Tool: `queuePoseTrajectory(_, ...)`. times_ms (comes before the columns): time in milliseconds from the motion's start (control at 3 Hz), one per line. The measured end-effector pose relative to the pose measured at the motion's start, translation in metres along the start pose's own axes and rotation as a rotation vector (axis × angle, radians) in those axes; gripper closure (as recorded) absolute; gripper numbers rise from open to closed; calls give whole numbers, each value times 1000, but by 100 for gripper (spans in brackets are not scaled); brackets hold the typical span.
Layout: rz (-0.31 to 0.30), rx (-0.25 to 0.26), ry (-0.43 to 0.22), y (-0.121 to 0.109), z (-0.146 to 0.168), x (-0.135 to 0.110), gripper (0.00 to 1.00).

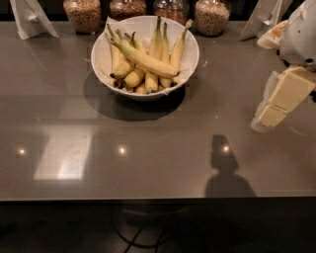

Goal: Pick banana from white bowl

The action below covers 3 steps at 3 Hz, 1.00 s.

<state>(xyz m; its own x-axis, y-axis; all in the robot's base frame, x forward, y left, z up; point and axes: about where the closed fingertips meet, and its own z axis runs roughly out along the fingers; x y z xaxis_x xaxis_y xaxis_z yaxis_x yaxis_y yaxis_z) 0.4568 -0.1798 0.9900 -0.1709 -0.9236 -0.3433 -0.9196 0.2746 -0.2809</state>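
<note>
The white bowl [192,64] stands at the back middle of the grey table, lined with white paper and filled with several yellow bananas. The banana [144,59], long and gently curved with a greenish stem at upper left and a dark tip at right, lies diagonally on top of the others. My gripper [269,114] hangs at the right edge of the view, well to the right of the bowl and a little nearer, pale fingers pointing down-left above the table. It holds nothing that I can see.
Several glass jars of grains [82,14] stand in a row behind the bowl. White folded paper stands sit at the back left [30,18] and back right [265,18]. The table's front edge [158,198] runs across the lower view.
</note>
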Motion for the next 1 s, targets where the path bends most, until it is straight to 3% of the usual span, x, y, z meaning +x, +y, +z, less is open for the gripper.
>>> queuePoseTrajectory(667,11,67,-141,-31,25,-73,0)
queuePoseTrajectory(1000,32,145,-162,-76,77,-146,0)
